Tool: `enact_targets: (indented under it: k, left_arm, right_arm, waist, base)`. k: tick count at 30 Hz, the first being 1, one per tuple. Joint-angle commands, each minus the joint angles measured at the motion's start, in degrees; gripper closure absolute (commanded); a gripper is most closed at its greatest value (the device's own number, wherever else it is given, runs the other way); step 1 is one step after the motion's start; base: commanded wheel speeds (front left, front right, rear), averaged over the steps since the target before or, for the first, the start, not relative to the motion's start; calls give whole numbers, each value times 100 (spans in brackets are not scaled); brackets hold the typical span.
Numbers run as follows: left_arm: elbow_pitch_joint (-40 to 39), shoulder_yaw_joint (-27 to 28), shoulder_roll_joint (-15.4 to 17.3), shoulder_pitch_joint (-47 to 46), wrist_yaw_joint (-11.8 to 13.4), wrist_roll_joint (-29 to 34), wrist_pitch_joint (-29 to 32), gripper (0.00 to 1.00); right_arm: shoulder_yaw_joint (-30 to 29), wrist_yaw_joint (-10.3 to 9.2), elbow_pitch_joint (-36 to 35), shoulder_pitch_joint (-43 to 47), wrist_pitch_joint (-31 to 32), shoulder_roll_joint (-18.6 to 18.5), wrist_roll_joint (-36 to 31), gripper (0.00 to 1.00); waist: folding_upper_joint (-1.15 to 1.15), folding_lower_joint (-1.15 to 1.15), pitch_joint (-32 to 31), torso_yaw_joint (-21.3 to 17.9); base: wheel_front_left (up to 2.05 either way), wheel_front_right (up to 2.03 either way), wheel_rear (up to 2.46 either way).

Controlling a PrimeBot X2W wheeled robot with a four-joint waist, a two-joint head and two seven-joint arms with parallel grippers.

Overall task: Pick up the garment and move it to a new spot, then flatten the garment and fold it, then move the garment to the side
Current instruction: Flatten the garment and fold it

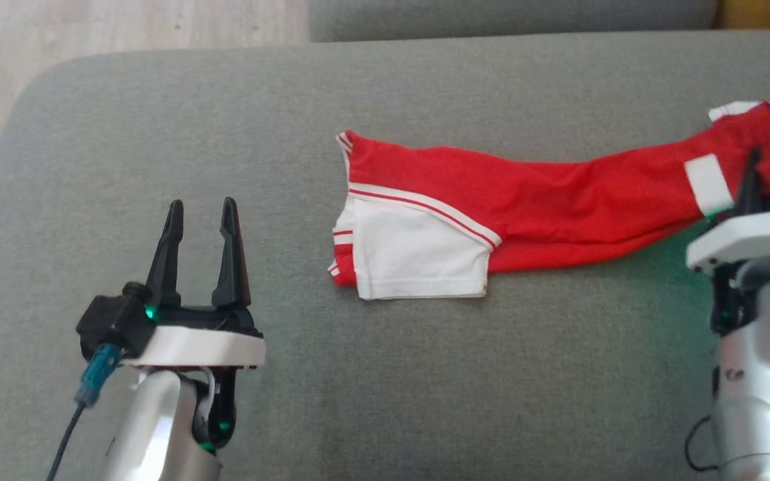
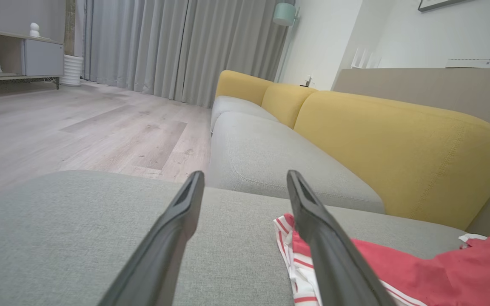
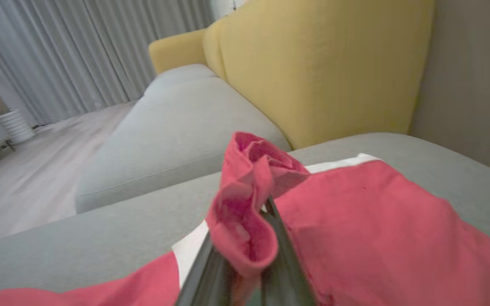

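Note:
The garment (image 1: 545,200) is red with white panels and stripes, stretched out across the grey cushion (image 1: 385,374) from the middle to the right edge of the head view. My right gripper (image 1: 752,170) is shut on the garment's right end, a bunched red fold (image 3: 249,199) pinched between its fingers in the right wrist view. My left gripper (image 1: 201,214) stands open at the lower left, well left of the garment's white sleeve (image 1: 418,250), with nothing between its fingers. In the left wrist view the garment (image 2: 398,263) lies beside the right finger (image 2: 326,238).
The grey cushion's rounded left corner borders a wooden floor (image 1: 91,33). Yellow back cushions (image 2: 398,144) stand behind the seat. Another grey seat (image 2: 270,161) lies beyond. Curtains (image 2: 177,46) and a cabinet (image 2: 15,55) stand far off.

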Motion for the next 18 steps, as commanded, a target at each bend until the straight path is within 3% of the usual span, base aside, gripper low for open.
enact_targets:
  k: [1,13,18]
  left_arm:
    - [-163,174,27,-12,13,66,-36,0]
    - [-169,41,32,182,66,43,-32,0]
    - [-183,-17,31,180,80,21,-16,0]
  right_arm:
    - [302,-4,-225,-79,5,-21,121,100]
    - [2970,-4,-809,180,26,-20,1602,100]
    - [3721,-4,-795,87,56,-20,1967,100]
  waist:
    - [0,1,-83,88]
    - [0,1,-395,585]
    - [0,1,-345,762]
  base:
    - [0,0,0]
    - [0,0,0]
    - [0,0,0]
